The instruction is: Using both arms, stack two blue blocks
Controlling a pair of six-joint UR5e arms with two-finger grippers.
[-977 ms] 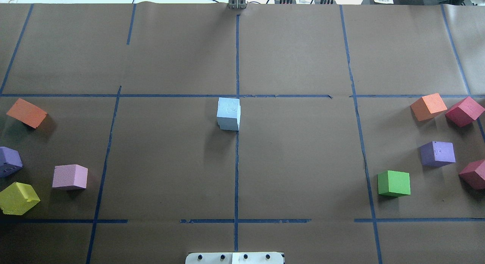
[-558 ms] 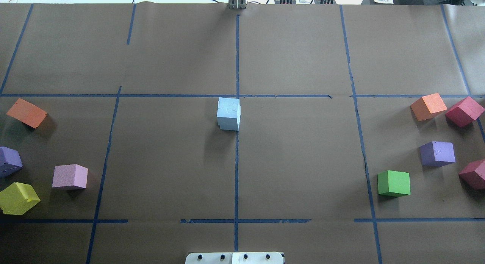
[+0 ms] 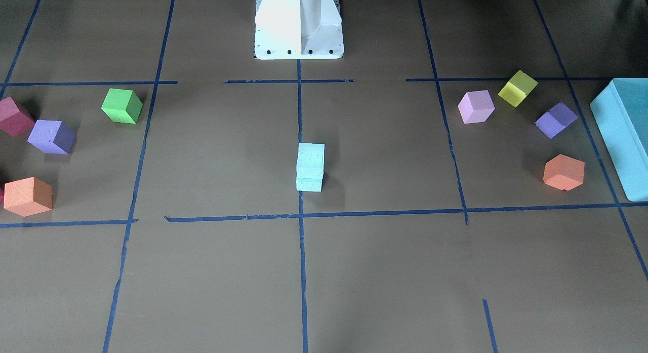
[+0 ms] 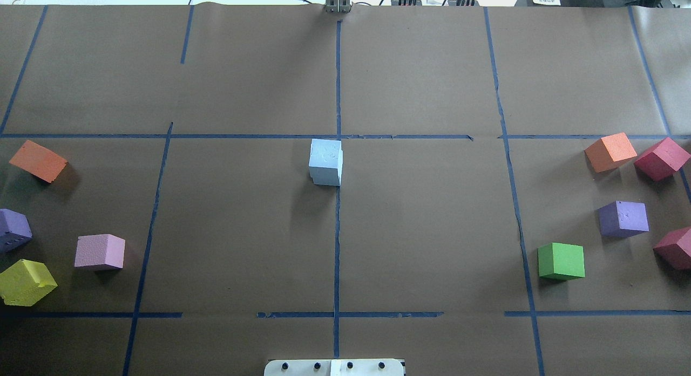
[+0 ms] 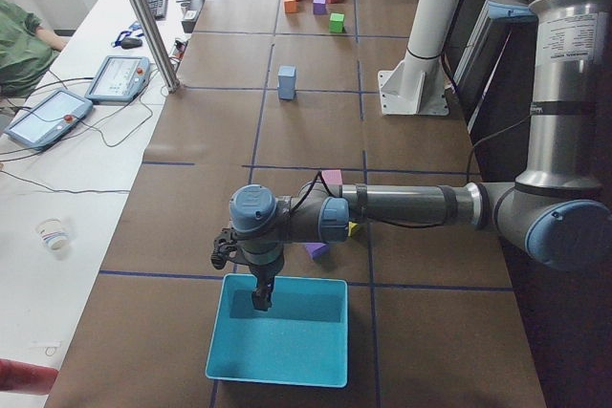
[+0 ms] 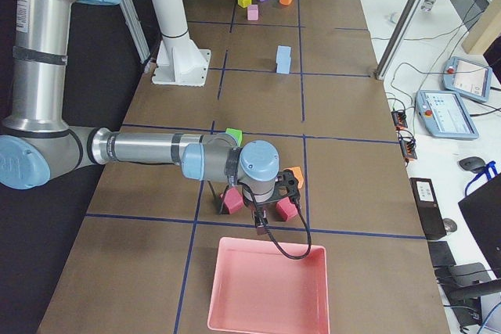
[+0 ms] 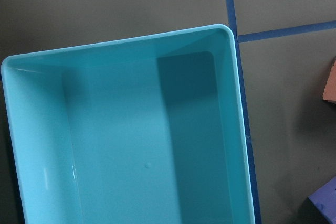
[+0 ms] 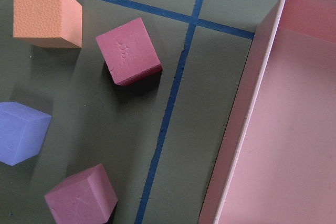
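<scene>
**No change in the last sec: stack is up, both arms parked**

Overhead view is the same as a sec ago, nothing on the worktop (image 4: 432, 230) has shifted. The upper blue block (image 3: 310, 157) sits on the lower blue block (image 3: 309, 184), edges approx flush, no lean that I can see. From overhead the pair reads as one cube.

The stack is well apart from both sets of fingers, roughly midway between them at worktop centre. Left fingers (image 5: 258, 299) hang over the teal box (image 5: 277, 346) at the left end. The left wrist cam shows only that box's inside, so I can't tell if they're spread or pressed together. Right fingers (image 6: 259, 228) hang near the rim of the pink tray (image 6: 266, 291) at the right end, with a dark-red cube (image 8: 128, 51) just beside them. I can't tell their state either; the side view is too coarse and the wrist cam shows none of them.

My read: with nothing moving and the pair untouched, the task looks done. Nothing is left but to confirm the stack holds.
</scene>
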